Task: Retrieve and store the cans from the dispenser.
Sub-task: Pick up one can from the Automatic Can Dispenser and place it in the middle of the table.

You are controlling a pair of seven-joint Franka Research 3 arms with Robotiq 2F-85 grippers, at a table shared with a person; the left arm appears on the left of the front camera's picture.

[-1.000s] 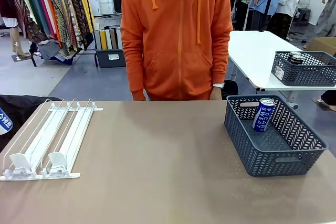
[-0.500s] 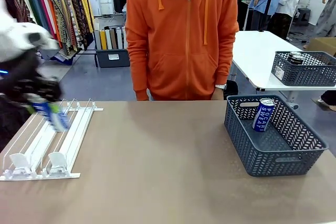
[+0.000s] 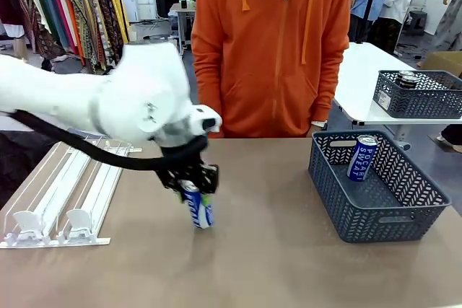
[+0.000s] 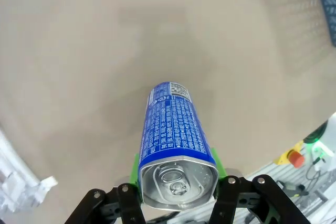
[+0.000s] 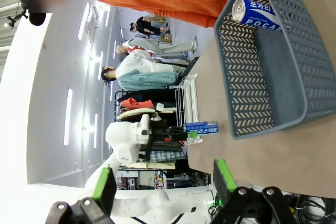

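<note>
My left gripper (image 3: 190,184) is shut on a blue-and-white Pocari Sweat can (image 3: 197,208), holding it near its silver top, tilted, just above the table left of centre. From the left wrist, the can (image 4: 175,135) points away from me between the green pads (image 4: 137,167). The white dispenser (image 3: 66,191) lies at the table's left edge, its lanes bare with the pusher blocks at the near end. A second blue can (image 3: 362,156) stands in the grey basket (image 3: 381,226) on the right. My right gripper (image 5: 164,176) is open, off the table's side, with the basket (image 5: 247,87) ahead of it.
A person in an orange hoodie (image 3: 271,48) stands at the far edge, hands low. A second grey basket (image 3: 419,99) sits on a white table behind. Bare tabletop stretches between the held can and the basket.
My left arm has swung in from the left, carrying the blue can from over the dispenser to the table's middle-left. The person has shifted right.
</note>
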